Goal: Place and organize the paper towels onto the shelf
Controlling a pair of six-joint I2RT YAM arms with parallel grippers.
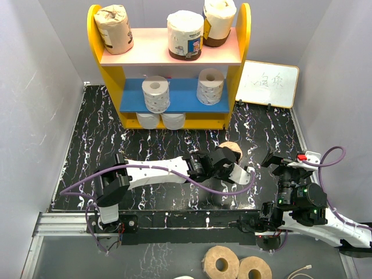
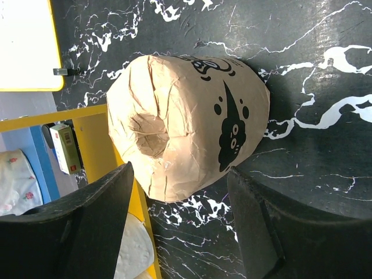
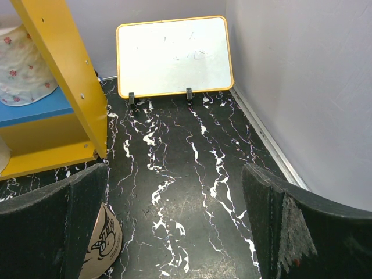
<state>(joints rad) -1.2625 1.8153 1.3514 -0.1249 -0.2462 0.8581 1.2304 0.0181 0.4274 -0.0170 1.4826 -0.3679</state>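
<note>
A tan wrapped paper towel roll (image 1: 231, 147) stands upright on the black marbled table, in front of the shelf (image 1: 243, 40). My left gripper (image 1: 231, 159) is right at it. In the left wrist view the roll (image 2: 186, 122) has its near end just between my two fingers (image 2: 99, 215), with gaps on both sides, so the left gripper (image 2: 180, 174) is open. The upper board holds three rolls (image 1: 185, 35), the blue board two white ones (image 1: 156, 93), and two more sit underneath (image 1: 173, 120). My right gripper (image 3: 174, 174) hangs wide open over bare table (image 3: 192, 203).
A small whiteboard (image 1: 268, 83) leans on the back wall right of the shelf. Walls close in both sides. Two tan rolls (image 1: 221, 264) lie below the table's near edge. The shelf's yellow side panel (image 3: 64, 70) stands left of my right gripper.
</note>
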